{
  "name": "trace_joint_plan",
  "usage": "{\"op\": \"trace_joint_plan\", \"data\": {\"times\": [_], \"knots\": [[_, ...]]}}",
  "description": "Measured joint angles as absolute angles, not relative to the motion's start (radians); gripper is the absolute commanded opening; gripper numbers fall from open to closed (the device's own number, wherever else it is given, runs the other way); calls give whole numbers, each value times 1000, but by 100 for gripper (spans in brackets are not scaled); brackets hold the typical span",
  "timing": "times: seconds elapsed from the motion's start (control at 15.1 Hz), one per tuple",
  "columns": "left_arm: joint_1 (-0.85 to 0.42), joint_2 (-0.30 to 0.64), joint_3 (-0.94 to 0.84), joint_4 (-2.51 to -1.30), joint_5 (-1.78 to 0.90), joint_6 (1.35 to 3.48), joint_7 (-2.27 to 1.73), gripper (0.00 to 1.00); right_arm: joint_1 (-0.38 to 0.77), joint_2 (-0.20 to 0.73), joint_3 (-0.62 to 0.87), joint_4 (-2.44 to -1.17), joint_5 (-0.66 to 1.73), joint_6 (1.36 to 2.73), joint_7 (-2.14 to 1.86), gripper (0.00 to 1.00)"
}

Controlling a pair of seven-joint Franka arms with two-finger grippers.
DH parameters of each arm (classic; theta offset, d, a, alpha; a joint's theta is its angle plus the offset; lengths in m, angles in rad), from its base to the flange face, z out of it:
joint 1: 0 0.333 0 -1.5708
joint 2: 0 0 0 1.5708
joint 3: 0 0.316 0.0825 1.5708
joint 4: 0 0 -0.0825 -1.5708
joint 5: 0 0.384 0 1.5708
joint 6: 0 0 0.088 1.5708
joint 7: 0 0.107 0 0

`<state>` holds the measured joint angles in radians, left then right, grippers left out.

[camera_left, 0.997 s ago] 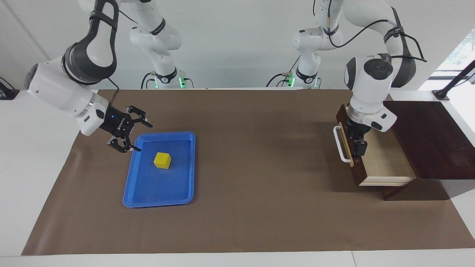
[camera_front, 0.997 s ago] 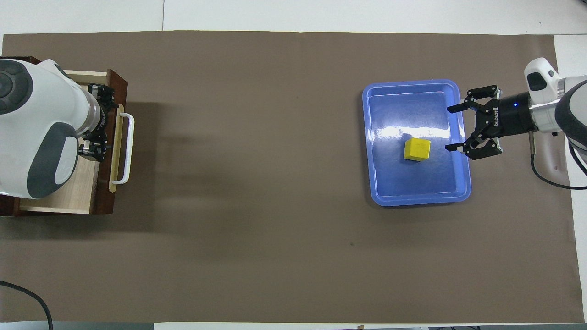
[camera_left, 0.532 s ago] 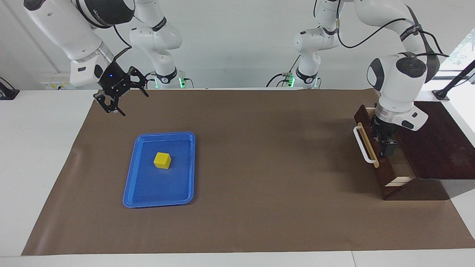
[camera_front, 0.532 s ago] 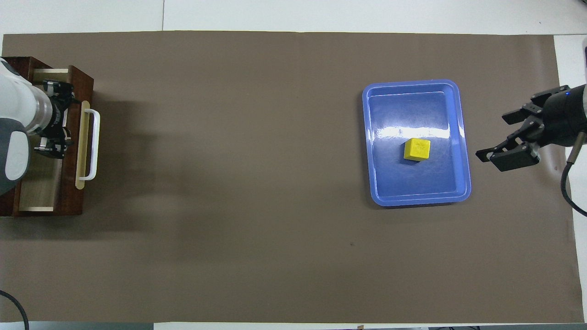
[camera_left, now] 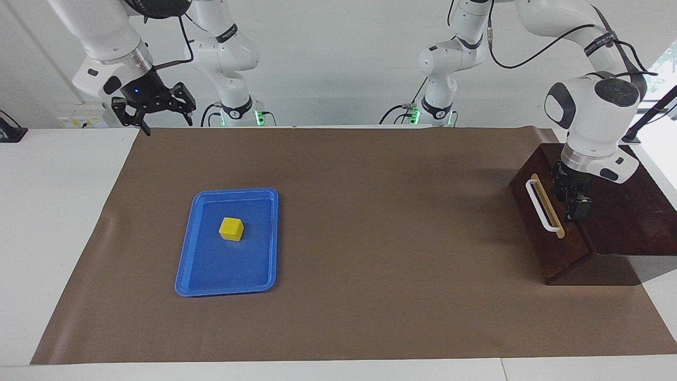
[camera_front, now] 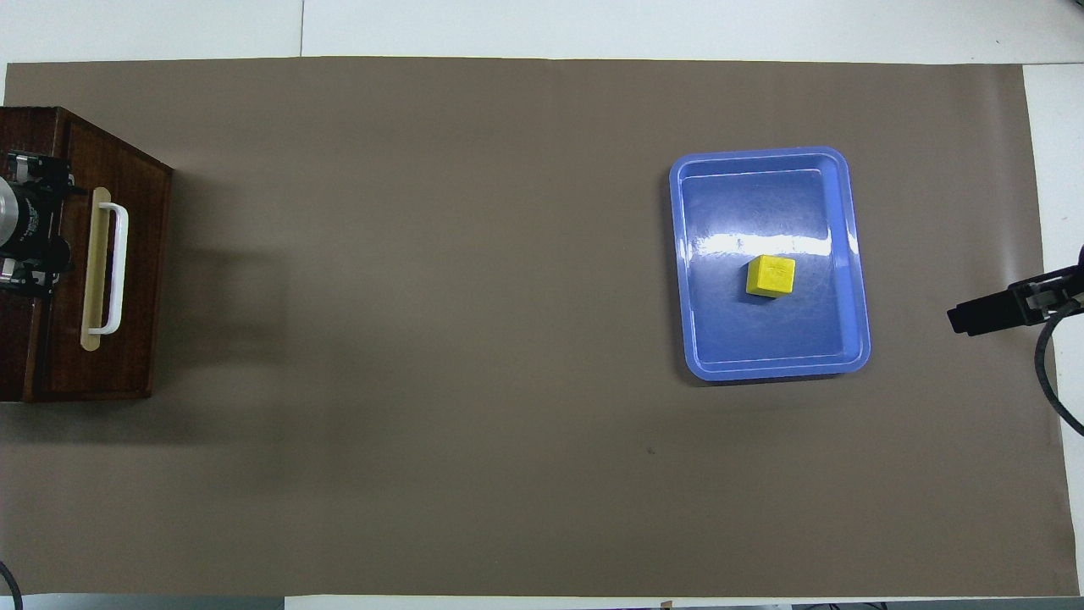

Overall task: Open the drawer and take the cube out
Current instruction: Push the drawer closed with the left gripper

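Note:
The dark wooden drawer [camera_left: 555,259] is pushed flush into its cabinet at the left arm's end of the table, white bar handle [camera_left: 540,205] facing the table's middle. My left gripper [camera_left: 572,200] points down at the cabinet top just by the drawer front's upper edge, open and holding nothing; from overhead it [camera_front: 30,224] sits beside the handle [camera_front: 118,267]. The yellow cube [camera_left: 231,228] lies in a blue tray [camera_left: 227,288] toward the right arm's end. My right gripper [camera_left: 161,119] hangs open and empty, high over the mat's edge by its base.
The brown cabinet top [camera_left: 629,217] stretches to the table's end by the left arm. A brown mat [camera_left: 370,238] covers the table. In the overhead view the cube [camera_front: 770,276] sits mid-tray [camera_front: 771,370], and one right finger [camera_front: 987,315] pokes in at the side.
The drawer slid from pulled out to fully shut, my left gripper travelling with its front. My right gripper lifted from the tray's edge and drew back toward its base.

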<state>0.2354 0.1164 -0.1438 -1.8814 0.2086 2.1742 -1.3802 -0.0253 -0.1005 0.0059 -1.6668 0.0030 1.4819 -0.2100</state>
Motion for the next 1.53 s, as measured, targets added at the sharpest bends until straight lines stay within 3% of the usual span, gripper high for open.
{"op": "trace_joint_plan", "data": {"times": [0.33, 0.66, 1.26, 1.53], "knots": [[229, 112, -145, -1752, 18, 1988, -1381, 100, -33, -57, 5, -1690, -40, 1536, -113, 100], [199, 106, -152, -1766, 8, 1937, -1377, 100, -40, -44, 4, -1652, -42, 1455, -74, 100], [124, -27, -163, -1723, 8, 1641, -413, 100, -43, -39, 4, -1610, -42, 1455, -74, 100], [93, -43, -161, -1714, 8, 1539, -212, 100, -43, -39, 4, -1605, -41, 1475, -74, 100]]}}
